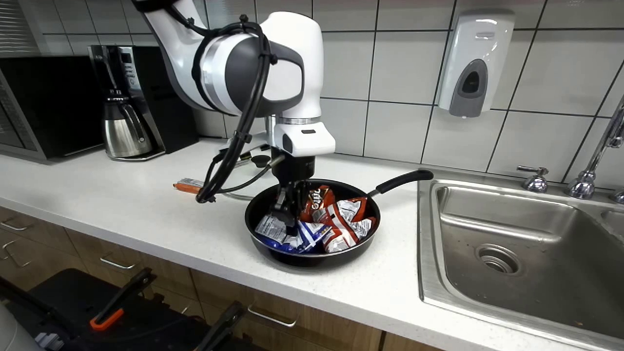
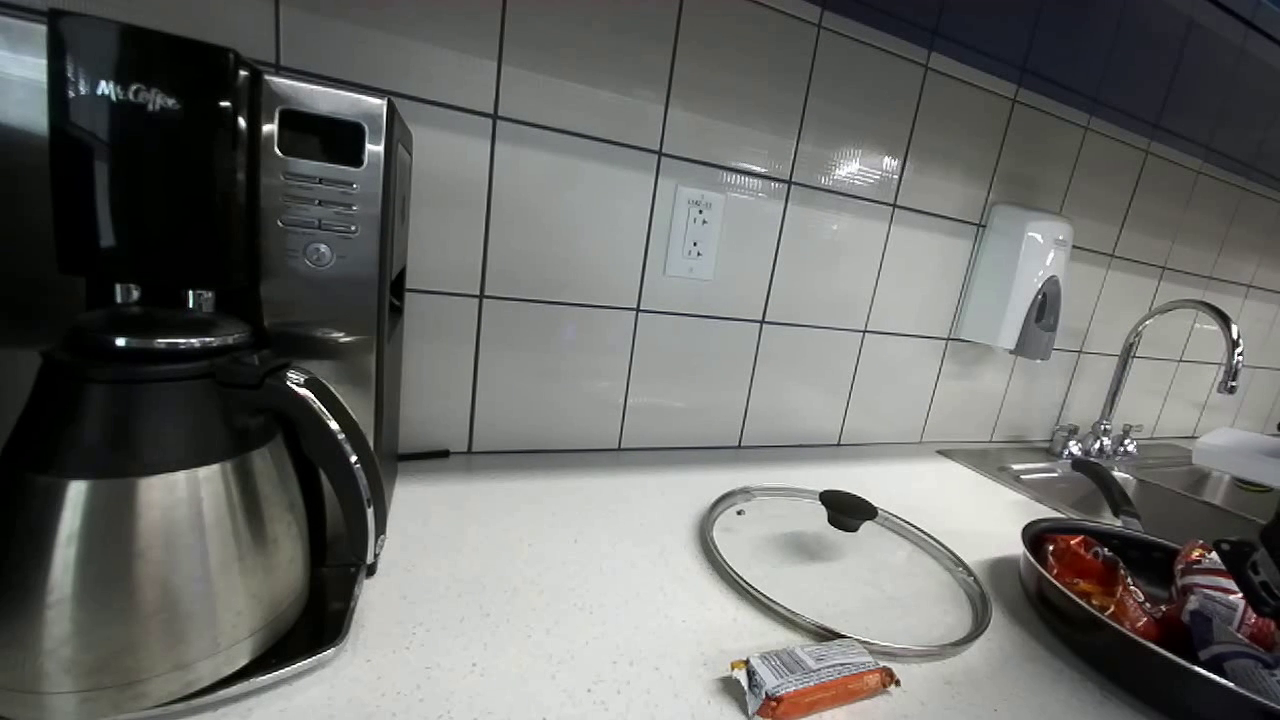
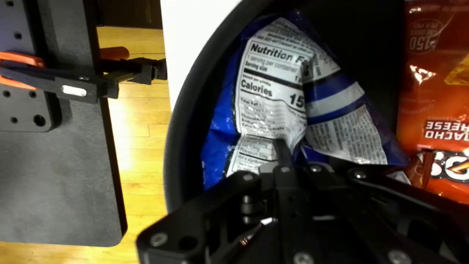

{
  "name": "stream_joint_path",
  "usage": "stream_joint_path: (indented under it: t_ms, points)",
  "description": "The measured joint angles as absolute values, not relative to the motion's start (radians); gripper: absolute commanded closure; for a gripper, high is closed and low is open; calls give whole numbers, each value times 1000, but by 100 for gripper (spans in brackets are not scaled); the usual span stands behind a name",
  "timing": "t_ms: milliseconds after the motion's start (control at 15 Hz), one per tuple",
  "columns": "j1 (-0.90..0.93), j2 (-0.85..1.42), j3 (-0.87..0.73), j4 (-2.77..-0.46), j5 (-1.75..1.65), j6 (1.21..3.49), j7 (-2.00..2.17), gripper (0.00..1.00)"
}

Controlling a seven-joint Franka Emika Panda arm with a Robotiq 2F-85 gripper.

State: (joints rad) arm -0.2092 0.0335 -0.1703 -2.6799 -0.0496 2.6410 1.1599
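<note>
My gripper (image 1: 291, 222) points down inside a black frying pan (image 1: 312, 261). In the wrist view its fingers (image 3: 297, 159) are close together on a blue snack bag (image 3: 273, 91) with a white nutrition label. The bag creases in toward the fingertips; the tips themselves are partly hidden. The blue bag (image 1: 272, 228) lies on the pan's near left side in an exterior view. Several red snack bags (image 1: 339, 226) fill the pan's right side. A red nacho cheese bag (image 3: 436, 95) shows at the right of the wrist view. In an exterior view the gripper is mostly cut off.
A glass lid (image 2: 848, 510) lies beside the pan, with an orange packet (image 2: 820, 685) by its rim. A coffee maker (image 1: 126, 131) and a microwave (image 1: 44, 102) stand left. The pan's handle (image 1: 402, 181) points to the sink (image 1: 516, 234). A soap dispenser (image 1: 475, 63) hangs above.
</note>
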Motion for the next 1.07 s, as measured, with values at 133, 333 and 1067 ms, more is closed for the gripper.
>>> stream_joint_path:
  t_ms: [133, 333, 1067]
  points:
    - [-200, 34, -170, -2679, -41, 2643, 1160, 100]
    - [-192, 34, -170, -2679, -39, 2645, 1160, 100]
    - [-176, 16, -170, -2699, -54, 2645, 1163, 6]
